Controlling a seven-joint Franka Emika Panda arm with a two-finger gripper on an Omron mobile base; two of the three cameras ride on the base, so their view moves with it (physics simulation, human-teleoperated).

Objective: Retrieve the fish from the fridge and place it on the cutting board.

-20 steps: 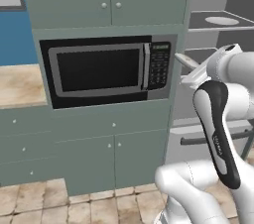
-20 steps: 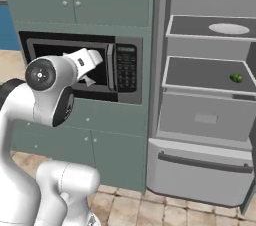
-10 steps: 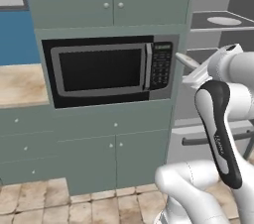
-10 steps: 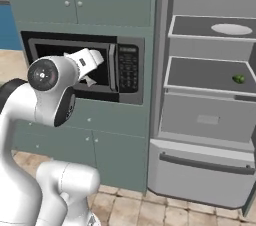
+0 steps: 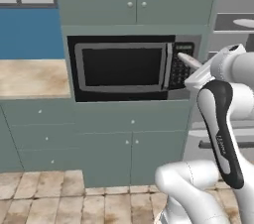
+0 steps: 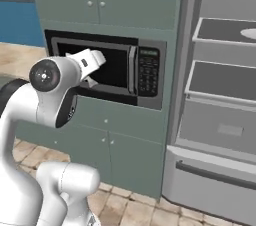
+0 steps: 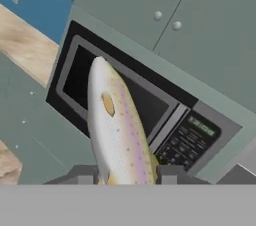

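Left base view: microwave (image 5: 131, 68) sits more central than before (base has driven); fish (image 5: 189, 60) tip pokes out by the keypad.
Right base view: fridge (image 6: 220, 95) shelves slid rightward.
Hand view: gripper (image 7: 127, 175) clamped on fish (image 7: 117, 127).

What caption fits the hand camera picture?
The gripper holds a fish up in front of the microwave.
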